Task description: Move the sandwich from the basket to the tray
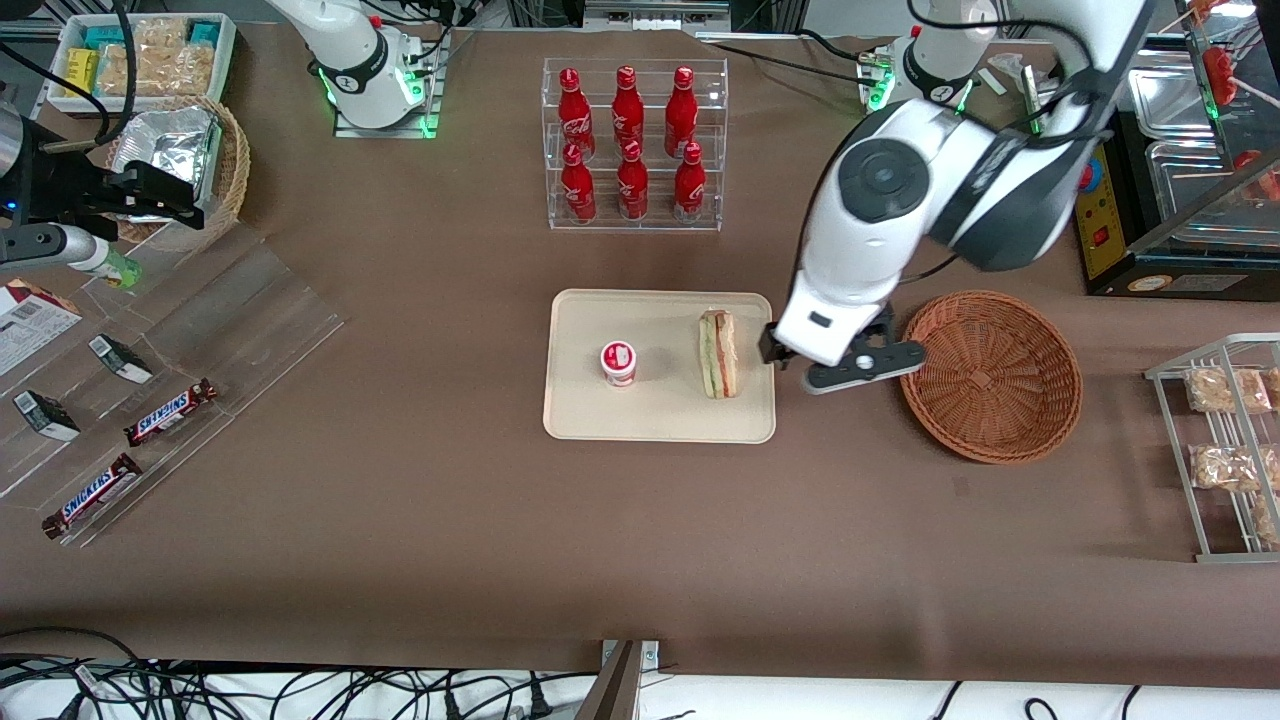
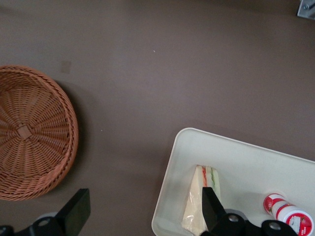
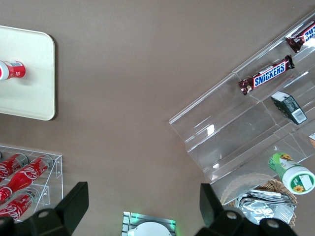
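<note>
From the front: saw the sandwich (image 1: 718, 353) lying on the tray (image 1: 660, 420) beside a small red-and-white cup (image 1: 619, 363), the basket (image 1: 992, 375) holding nothing. Found the gripper (image 1: 840, 362) above the table between tray and basket, touching neither.

From the left wrist: showed fingers (image 2: 78, 212) spread wide apart, gripping nothing — sandwich (image 2: 203, 199) resting near the tray's (image 2: 246, 157) edge. Judged it light, soft and easily crushed — layers likely to slide; best pinched gently across the flat bread faces, at mid-length.

Tool (image 1: 800, 368) spread over bare table between tray (image 1: 570, 420) and basket (image 1: 1050, 400).
</note>
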Robot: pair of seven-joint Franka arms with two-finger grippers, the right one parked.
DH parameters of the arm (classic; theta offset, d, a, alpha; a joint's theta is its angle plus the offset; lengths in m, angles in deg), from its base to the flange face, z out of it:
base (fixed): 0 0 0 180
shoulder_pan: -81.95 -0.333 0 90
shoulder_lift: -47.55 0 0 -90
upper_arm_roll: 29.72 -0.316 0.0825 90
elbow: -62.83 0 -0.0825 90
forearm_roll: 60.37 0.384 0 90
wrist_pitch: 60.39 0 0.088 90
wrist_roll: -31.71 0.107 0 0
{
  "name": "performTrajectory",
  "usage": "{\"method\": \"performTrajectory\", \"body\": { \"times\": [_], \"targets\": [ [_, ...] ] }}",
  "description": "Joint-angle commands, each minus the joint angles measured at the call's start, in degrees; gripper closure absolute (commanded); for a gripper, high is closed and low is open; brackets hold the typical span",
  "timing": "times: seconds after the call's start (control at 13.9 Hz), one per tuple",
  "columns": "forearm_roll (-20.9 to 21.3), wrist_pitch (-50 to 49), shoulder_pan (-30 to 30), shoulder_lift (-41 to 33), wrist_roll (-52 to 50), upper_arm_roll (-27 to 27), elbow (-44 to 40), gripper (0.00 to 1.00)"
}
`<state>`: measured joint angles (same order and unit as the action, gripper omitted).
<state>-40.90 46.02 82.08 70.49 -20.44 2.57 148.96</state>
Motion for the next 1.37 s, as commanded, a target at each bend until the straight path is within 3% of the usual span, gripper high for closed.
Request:
{"method": "performTrajectory", "body": {
  "times": [0.0,0.5,0.86,1.29],
  "targets": [
    [-2.7,-3.0,-1.7,-4.3,-0.2,0.1,0.2,0.00],
    [-9.9,-7.5,-8.8,-11.4,5.8,0.1,0.2,0.00],
    [-17.5,-12.0,-8.5,-15.9,24.9,-11.9,0.5,0.00],
    [-21.2,-16.7,-8.0,-18.6,47.3,-21.4,0.4,0.00]
  ]
}}
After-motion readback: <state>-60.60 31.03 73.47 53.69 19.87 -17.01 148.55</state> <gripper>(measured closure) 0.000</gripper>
